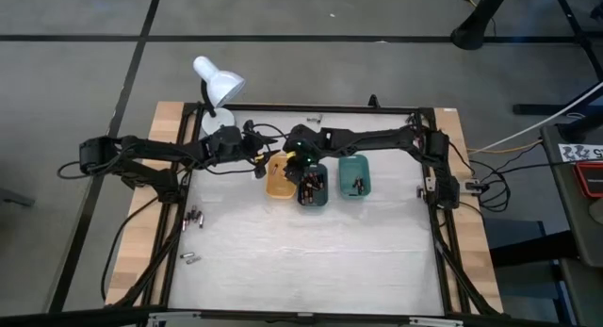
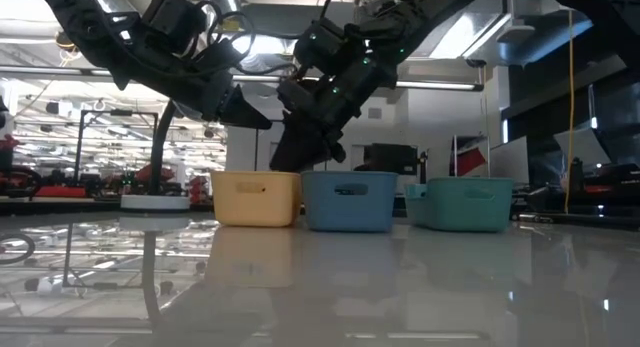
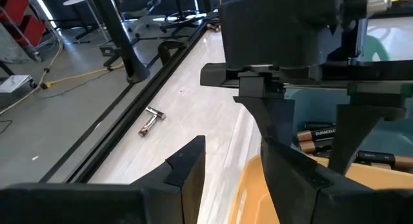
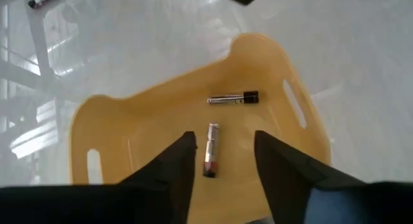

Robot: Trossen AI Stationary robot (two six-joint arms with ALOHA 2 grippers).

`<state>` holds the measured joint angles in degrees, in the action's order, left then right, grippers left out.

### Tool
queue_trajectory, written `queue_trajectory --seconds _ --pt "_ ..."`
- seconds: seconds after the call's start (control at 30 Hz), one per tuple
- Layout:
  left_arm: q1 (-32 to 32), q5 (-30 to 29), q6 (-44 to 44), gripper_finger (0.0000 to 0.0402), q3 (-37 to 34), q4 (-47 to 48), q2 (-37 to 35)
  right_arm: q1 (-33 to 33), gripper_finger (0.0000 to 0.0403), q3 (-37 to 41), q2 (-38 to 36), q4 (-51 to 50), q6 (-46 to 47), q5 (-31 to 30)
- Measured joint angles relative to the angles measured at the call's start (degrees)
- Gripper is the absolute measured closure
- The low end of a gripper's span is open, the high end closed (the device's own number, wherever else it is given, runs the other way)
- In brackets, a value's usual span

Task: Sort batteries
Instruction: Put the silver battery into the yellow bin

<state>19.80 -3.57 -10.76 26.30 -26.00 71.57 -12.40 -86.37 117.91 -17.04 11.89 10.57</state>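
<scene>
Three small trays stand in a row at the table's middle: an orange one (image 1: pixel 279 179), a dark blue one (image 1: pixel 314 190) and a teal one (image 1: pixel 355 174). Two batteries (image 4: pixel 211 150) lie on the floor of the orange tray (image 4: pixel 129 121). My right gripper (image 4: pixel 222 140) is open and empty above that tray, pointing down; it also shows in the high view (image 1: pixel 298 163). My left gripper (image 3: pixel 232 153) is open and empty just left of the orange tray, in the high view (image 1: pixel 256 159). Several batteries (image 1: pixel 311 184) lie in the dark blue tray.
Loose batteries lie on the table at the left (image 1: pixel 195 217), the near left (image 1: pixel 191 258) and by the far edge (image 1: pixel 316 117). A white desk lamp (image 1: pixel 219 84) stands at the far left corner. Black frame rails (image 1: pixel 179 204) border the table.
</scene>
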Motion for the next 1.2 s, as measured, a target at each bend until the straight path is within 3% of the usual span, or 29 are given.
queue_trajectory --seconds 0.17,0.47,0.53,0.67,0.9,1.0,1.1,1.2 --pt "0.01 0.0 -0.1 0.0261 0.0 0.11 0.0 -0.39 0.022 0.0 -1.98 -1.4 -3.29 -0.43" --pt "-0.14 0.0 2.64 0.0261 0.0 0.02 0.0 -2.44 0.023 0.84 -13.11 -13.04 -10.78 -9.89" --pt "-0.5 0.0 3.71 0.0261 0.58 0.23 0.55 -3.68 0.023 4.61 -16.35 -13.76 -11.46 -10.46" --pt "-1.76 -0.01 4.08 0.0261 4.98 0.73 3.87 -7.13 0.023 18.03 -24.36 -5.09 -10.67 -9.96" --pt "1.75 0.87 -4.43 0.0261 26.87 21.92 15.79 -11.95 0.023 39.64 -39.53 14.64 -5.81 -8.62" --pt "5.61 6.25 -8.19 0.0261 37.6 30.75 22.4 -12.14 0.023 46.49 -44.56 20.68 -4.8 -8.49" --pt "9.55 11.87 -10.97 0.0261 48.4 37.4 29.41 -13.09 0.023 49.25 -48.61 20.21 -5.82 -8.66" --pt "12.49 13.76 -14.24 0.0261 59.49 45.63 37.16 -14.23 0.023 49.4 -52.8 17.96 -5.92 -8.65"
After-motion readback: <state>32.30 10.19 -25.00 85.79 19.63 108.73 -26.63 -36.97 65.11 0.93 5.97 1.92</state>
